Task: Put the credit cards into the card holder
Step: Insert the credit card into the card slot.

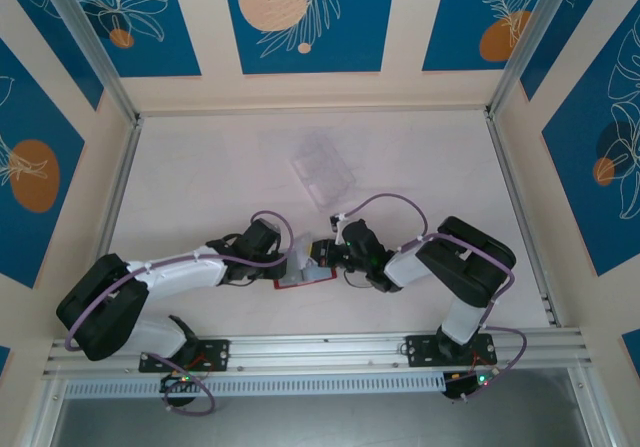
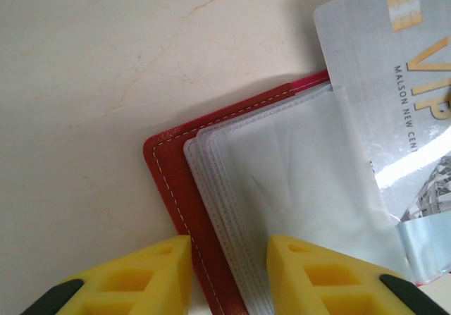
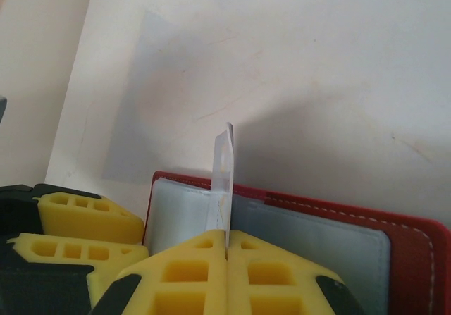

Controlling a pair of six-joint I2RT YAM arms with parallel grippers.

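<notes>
From above, the card holder is seen on the table, near the front. At the left wrist, the left claw is set partly open over its stitched edge. At the right wrist, a silver card is pinched upright in the closed right claw.

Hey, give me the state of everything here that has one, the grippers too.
card holder, open, flat on the table, clear sleeves showing.
credit card, held, one end at the sleeves.
right gripper, shut on the credit card.
left gripper, jaws apart over the card holder's edge.
</notes>
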